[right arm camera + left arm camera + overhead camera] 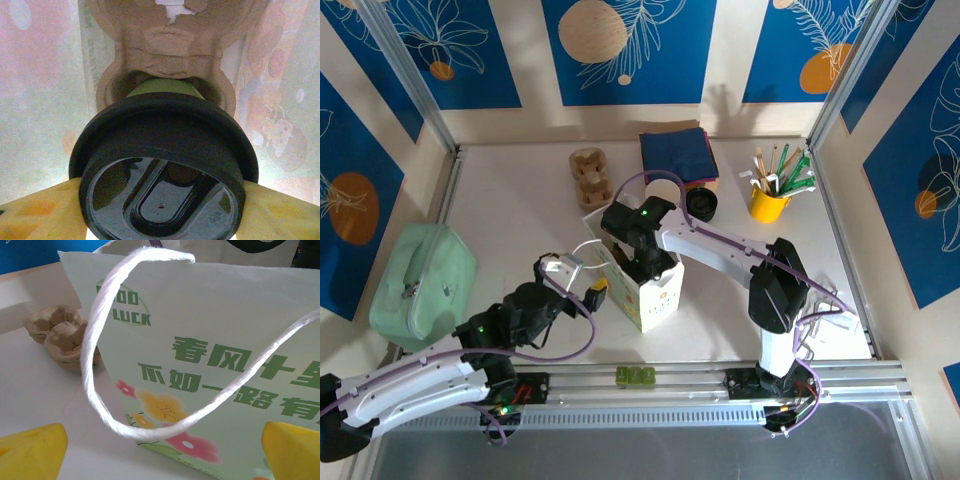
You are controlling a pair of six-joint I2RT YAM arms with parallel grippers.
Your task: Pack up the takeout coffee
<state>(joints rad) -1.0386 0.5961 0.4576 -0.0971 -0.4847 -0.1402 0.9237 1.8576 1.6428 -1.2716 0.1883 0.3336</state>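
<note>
1. One takeout coffee (pixel 162 150), capped with one black lid, is inside the single paper bag (pixel 655 295) at mid-table, over one brown carrier (pixel 170 45).
2. The right gripper (pixel 162 220) is releasing the coffee, its lid still between two yellow fingers (pixel 35 215).
3. The left gripper (pixel 160 460), at the bag's near-left, is spread wide and empty; one white handle (pixel 92 340) loops between its fingers.
4. One stack of spare carriers (pixel 590 177) sits far left of the bag.
</note>
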